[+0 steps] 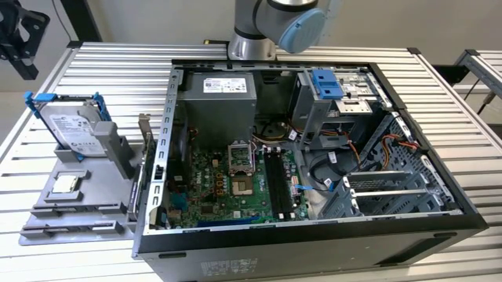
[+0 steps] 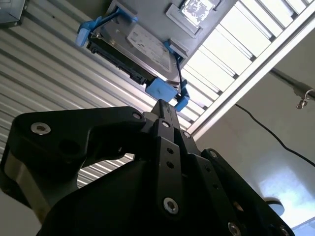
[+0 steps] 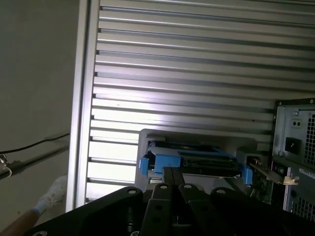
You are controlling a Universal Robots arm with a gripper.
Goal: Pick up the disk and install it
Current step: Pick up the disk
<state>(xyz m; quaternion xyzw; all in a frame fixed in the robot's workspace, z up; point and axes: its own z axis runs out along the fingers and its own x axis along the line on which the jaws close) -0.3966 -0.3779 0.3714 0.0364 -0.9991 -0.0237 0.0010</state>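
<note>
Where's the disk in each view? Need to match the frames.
Exterior view: the disk stands upright in the grey holder at the exterior view's left, outside the computer case.
Second wrist view: the disk, framed by its blue bracket, sits just beyond the gripper.
First wrist view: the disk is edge-on between its blue rail ends, just beyond the gripper.
Shared landmark: the slatted table under the holder.
</note>
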